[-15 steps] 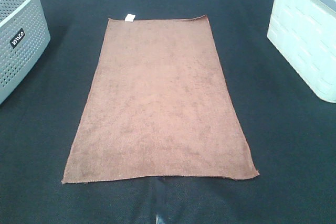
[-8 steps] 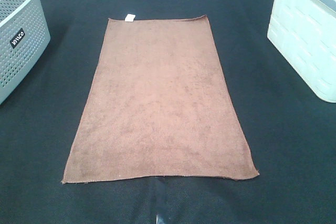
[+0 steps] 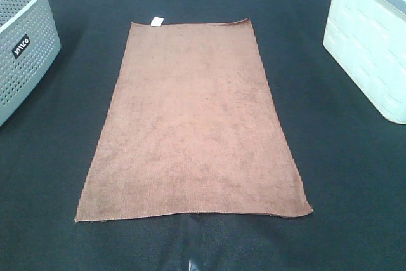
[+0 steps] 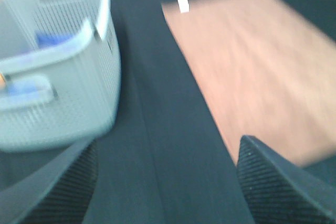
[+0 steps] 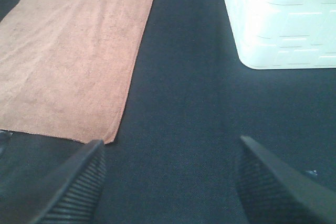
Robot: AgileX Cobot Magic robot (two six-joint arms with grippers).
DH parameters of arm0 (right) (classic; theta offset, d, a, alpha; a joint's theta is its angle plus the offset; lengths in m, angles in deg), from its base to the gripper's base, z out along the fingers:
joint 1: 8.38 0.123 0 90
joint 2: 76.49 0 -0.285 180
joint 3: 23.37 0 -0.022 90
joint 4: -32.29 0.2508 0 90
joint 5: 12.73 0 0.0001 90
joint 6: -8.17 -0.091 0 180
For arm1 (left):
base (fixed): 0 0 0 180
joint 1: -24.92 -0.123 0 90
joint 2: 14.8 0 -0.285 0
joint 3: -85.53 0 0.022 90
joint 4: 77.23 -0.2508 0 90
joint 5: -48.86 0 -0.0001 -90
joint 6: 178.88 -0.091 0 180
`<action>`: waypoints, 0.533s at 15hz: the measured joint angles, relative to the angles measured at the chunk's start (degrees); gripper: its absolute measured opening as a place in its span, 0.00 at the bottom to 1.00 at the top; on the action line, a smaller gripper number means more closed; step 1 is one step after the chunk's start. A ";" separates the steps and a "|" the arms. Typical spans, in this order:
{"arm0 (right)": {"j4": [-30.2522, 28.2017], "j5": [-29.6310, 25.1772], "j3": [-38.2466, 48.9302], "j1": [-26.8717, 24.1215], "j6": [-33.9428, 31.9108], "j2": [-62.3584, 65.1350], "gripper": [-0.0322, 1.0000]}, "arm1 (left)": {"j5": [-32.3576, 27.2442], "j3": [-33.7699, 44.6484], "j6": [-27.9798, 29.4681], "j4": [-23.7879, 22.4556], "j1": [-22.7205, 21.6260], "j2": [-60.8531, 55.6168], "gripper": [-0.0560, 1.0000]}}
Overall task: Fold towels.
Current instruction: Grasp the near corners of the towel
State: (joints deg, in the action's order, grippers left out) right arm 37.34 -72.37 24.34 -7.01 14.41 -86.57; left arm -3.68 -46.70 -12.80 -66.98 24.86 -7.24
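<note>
A reddish-brown towel (image 3: 193,122) lies flat and unfolded on the black table, its small white tag (image 3: 157,21) at the far edge. Neither arm shows in the exterior high view. In the left wrist view the left gripper (image 4: 163,187) is open and empty above bare black cloth, with the towel (image 4: 252,66) beside it; that view is blurred. In the right wrist view the right gripper (image 5: 170,182) is open and empty above black cloth, close to the towel's near right corner (image 5: 107,140).
A grey perforated basket (image 3: 22,42) stands at the left edge, also in the left wrist view (image 4: 52,72). A white bin (image 3: 371,39) stands at the right, also in the right wrist view (image 5: 278,19). A black cloth covers the table (image 3: 342,176).
</note>
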 joint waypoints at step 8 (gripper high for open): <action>2.06 5.61 -13.01 0.00 -4.07 -39.02 0.67 | 22.12 2.18 3.90 15.36 0.00 32.26 0.72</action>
State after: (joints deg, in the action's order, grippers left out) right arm 39.40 -66.76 11.34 -7.01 10.34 -125.59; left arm 18.44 -44.52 -8.90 -51.62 24.86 25.02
